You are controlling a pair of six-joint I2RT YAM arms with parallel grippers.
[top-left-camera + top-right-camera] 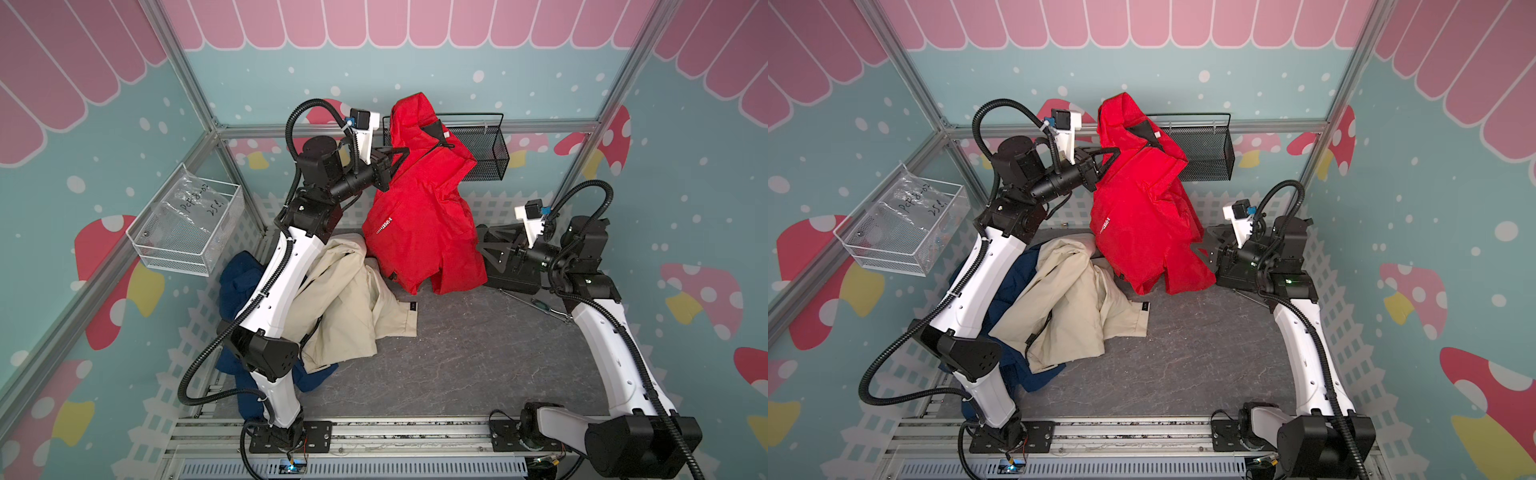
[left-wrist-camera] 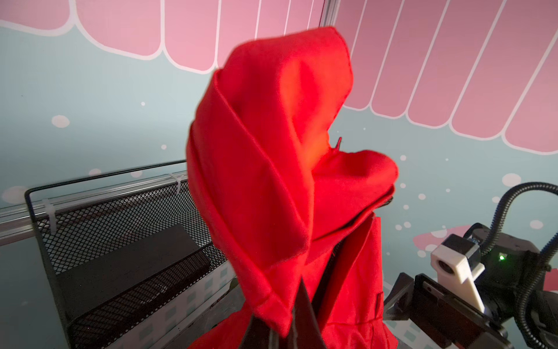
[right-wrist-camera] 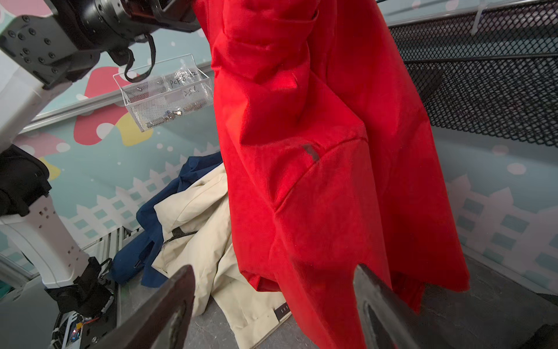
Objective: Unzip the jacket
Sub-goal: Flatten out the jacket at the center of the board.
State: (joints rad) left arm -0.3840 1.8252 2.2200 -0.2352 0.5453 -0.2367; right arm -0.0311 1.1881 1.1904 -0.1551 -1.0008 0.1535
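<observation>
The red jacket [image 1: 419, 224] [image 1: 1138, 232] hangs lifted off the table, its hem near the grey surface. My left gripper [image 1: 401, 156] [image 1: 1108, 156] is shut on a fold of red fabric below the hood; in the left wrist view the jaws [image 2: 287, 320] pinch that fold, with the dark zipper line [image 2: 329, 266] just beside them. My right gripper [image 1: 482, 241] [image 3: 271, 269] stands open at the jacket's lower right side. Red cloth [image 3: 332, 181] hangs in front of its spread fingers [image 3: 169, 302] and nothing is gripped.
A beige jacket [image 1: 349, 307] lies crumpled over a dark blue one [image 1: 239, 278] on the left of the table. A black mesh basket [image 1: 482, 153] hangs on the back rail behind the red jacket. A white wire basket [image 1: 187, 224] is on the left wall.
</observation>
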